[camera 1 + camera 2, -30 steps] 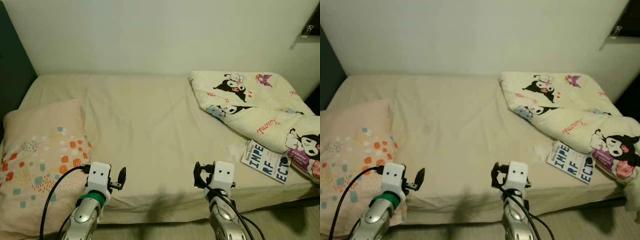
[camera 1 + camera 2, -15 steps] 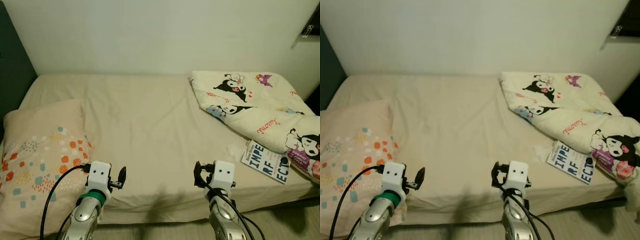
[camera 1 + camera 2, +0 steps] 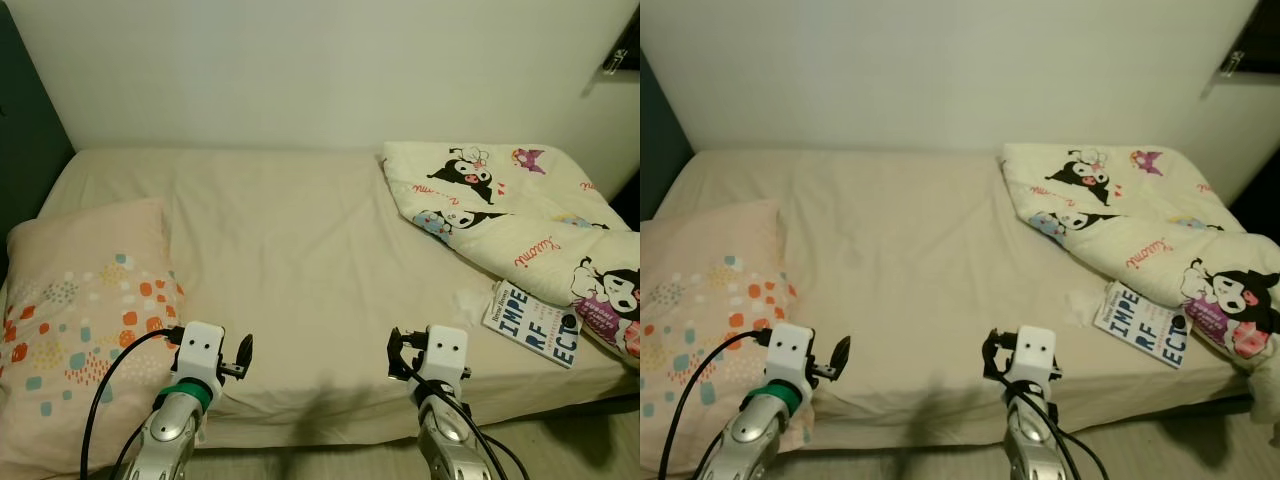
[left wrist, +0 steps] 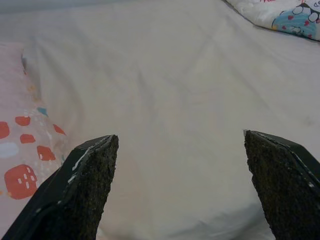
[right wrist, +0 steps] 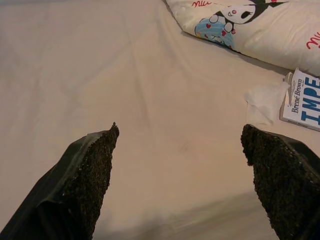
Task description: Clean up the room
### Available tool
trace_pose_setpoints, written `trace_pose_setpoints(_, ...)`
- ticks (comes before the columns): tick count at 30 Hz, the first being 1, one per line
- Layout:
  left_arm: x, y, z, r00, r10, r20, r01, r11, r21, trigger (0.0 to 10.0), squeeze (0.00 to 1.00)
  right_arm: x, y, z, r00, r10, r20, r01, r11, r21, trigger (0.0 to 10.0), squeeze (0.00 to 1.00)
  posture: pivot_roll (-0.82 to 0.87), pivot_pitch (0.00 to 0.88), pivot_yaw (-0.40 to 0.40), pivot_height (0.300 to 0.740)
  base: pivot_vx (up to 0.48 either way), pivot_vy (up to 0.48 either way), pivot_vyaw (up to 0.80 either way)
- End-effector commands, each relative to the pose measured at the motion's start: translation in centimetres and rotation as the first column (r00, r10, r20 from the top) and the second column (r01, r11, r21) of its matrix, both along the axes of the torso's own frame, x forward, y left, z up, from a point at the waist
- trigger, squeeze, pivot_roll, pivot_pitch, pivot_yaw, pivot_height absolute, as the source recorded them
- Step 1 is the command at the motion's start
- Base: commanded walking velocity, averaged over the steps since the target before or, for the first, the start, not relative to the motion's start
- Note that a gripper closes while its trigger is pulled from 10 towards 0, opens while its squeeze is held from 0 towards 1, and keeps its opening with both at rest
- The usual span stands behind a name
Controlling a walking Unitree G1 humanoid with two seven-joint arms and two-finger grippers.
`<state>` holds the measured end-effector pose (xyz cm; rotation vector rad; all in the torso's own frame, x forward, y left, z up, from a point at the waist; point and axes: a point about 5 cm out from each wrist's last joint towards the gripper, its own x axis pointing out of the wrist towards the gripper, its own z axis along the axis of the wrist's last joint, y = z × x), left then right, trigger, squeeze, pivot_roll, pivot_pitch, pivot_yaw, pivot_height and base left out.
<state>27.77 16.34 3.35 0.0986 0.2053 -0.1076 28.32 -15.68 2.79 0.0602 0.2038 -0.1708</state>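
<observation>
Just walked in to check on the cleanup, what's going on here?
Nothing is being handled yet. The robot faces the bed, its left gripper and right gripper both open and empty above the near edge. A book and a tissue lie by the crumpled blanket; a pillow sits left.

Wall (image 3: 300, 70): plain, pale, rising behind the bed's far edge.
Panel (image 3: 25, 130): dark, upright, at the bed's left end.
Floor (image 3: 560, 445): light strip below the bed's near edge.
Fitting (image 3: 622, 55): small dark object high on the wall, at right; detail unclear.
</observation>
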Motion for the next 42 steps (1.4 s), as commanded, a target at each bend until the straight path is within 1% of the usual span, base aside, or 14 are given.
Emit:
trace_pose_setpoints(1, -0.23, -0.09, -0.52, 1.000, -0.004, -0.026, 0.004, 1.000, 0.005, 10.0, 0.00, -0.02, -0.06, -0.18, 1.000, -0.007, -0.009, 0.007, 1.000, 0.000, 10.0, 0.00, 0.12, 0.000, -0.006, 0.740, 0.000, 0.000, 0.00)
trace_pose_setpoints(9, -0.05, -0.19, -0.50, 0.999, -0.002, -0.033, 0.003, 1.000, 0.010, 10.0, 0.00, 0.18, -0.18, -0.05, 1.000, -0.012, -0.007, 0.012, 1.000, -0.003, 10.0, 0.00, 0.13, 0.000, -0.005, 0.740, 0.000, 0.000, 0.00)
trace_pose_setpoints(33, -0.23, 0.01, -0.75, 0.999, 0.012, -0.049, -0.011, 1.000, 0.016, 10.0, 0.00, 0.10, -0.17, -0.18, 1.000, -0.016, -0.016, 0.016, 1.000, -0.004, 10.0, 0.00, 0.13, 0.000, -0.003, 0.740, 0.000, 0.000, 0.00)
trace_pose_setpoints(40, -0.24, 0.08, -0.70, 0.999, 0.008, -0.045, -0.007, 1.000, 0.011, 10.0, 0.00, 0.11, 0.10, -0.22, 1.000, -0.006, -0.019, 0.006, 1.000, -0.004, 10.0, 0.00, 0.13, 0.000, -0.001, 0.740, 0.000, 0.000, 0.00)
trace_pose_setpoints(41, -0.26, 0.16, -0.26, 1.000, 0.014, -0.008, -0.014, 1.000, 0.006, 10.0, 0.00, 0.04, 0.09, -0.27, 1.000, -0.009, -0.020, 0.009, 1.000, 0.000, 10.0, 0.00, 0.13, 0.000, -0.001, 0.740, 0.000, 0.000, 0.00)
trace_pose_setpoints(42, -0.26, 0.16, -0.26, 1.000, 0.014, -0.008, -0.014, 1.000, 0.006, 10.0, 0.00, 0.04, 0.09, -0.27, 1.000, -0.009, -0.020, 0.009, 1.000, 0.000, 10.0, 0.00, 0.13, 0.000, -0.001, 0.740, 0.000, 0.000, 0.00)
